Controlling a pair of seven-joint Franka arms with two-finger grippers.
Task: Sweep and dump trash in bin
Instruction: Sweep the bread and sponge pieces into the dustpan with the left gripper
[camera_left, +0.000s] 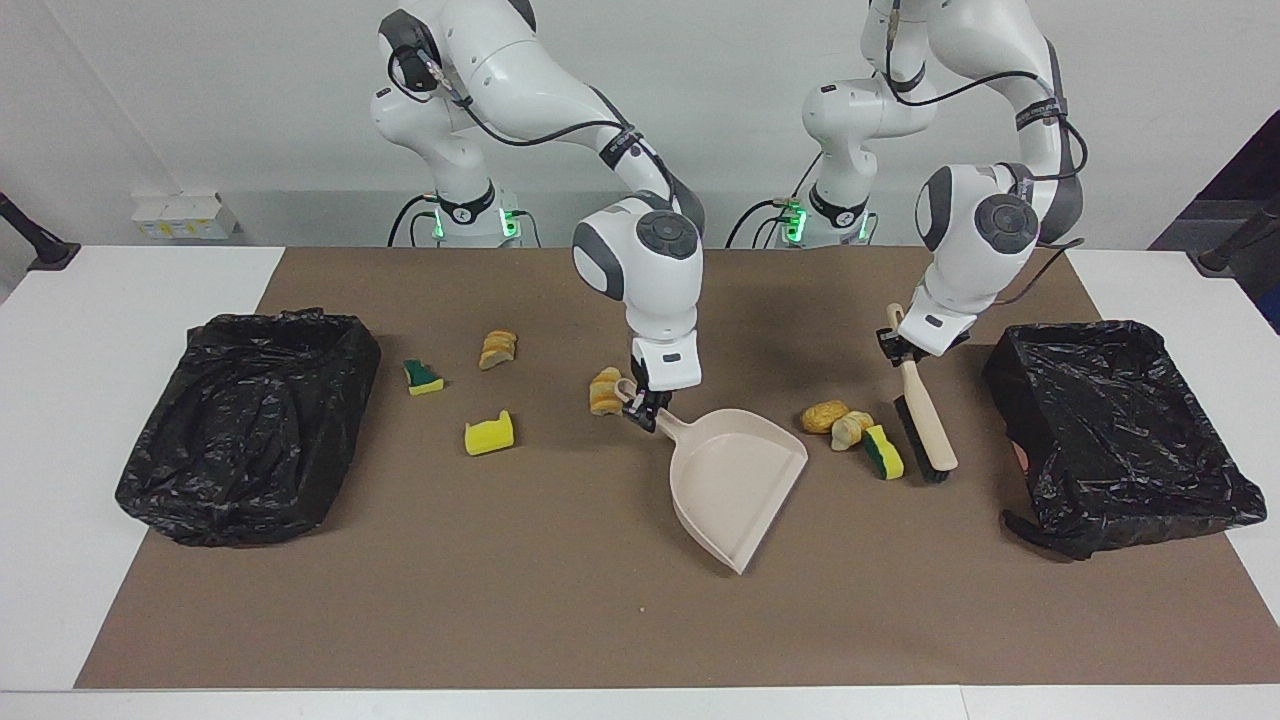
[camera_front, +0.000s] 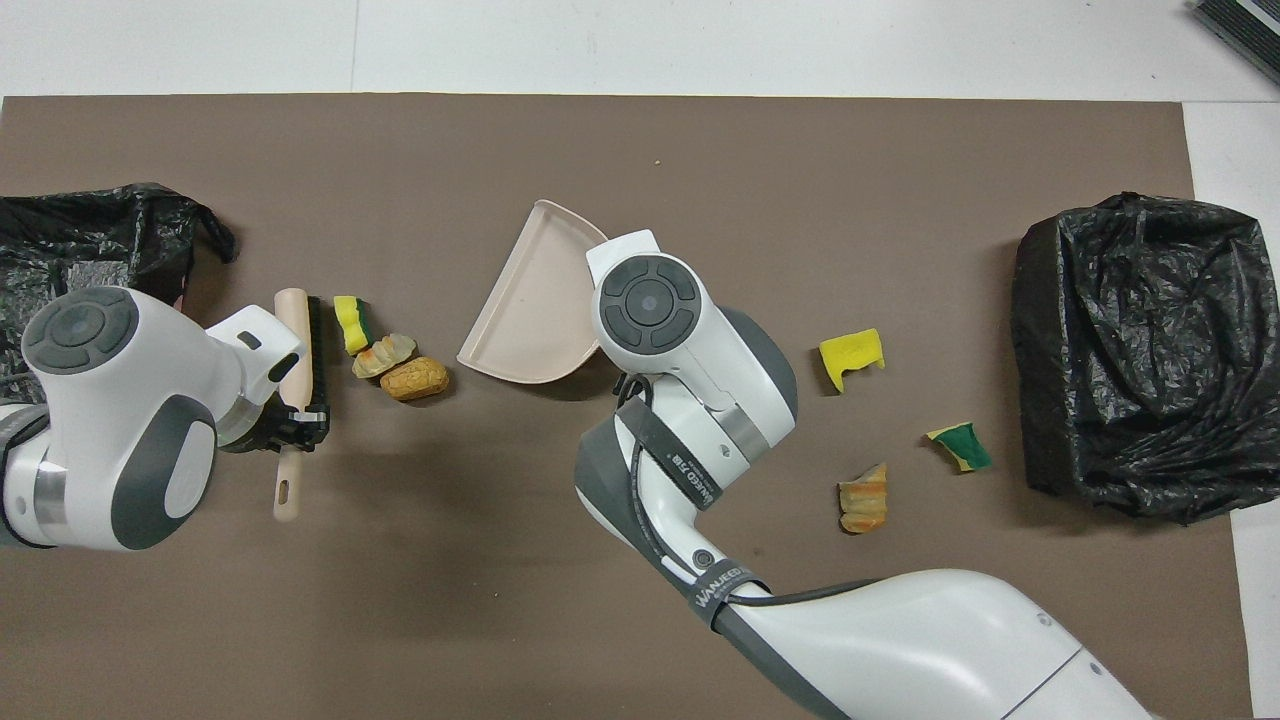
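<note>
A brown mat (camera_left: 560, 600) covers most of the white table (camera_left: 60, 420). On a white ledge nearer the robots than the table, at the right arm's end, sits a small white box (camera_left: 183, 214). At the table's edges, toward each arm's end and nearer the robots, a dark stand foot (camera_left: 40, 245) shows; the leg of each is partly cut off. A dark ribbed object (camera_front: 1240, 22) lies at a corner of the overhead view, farther from the robots.
</note>
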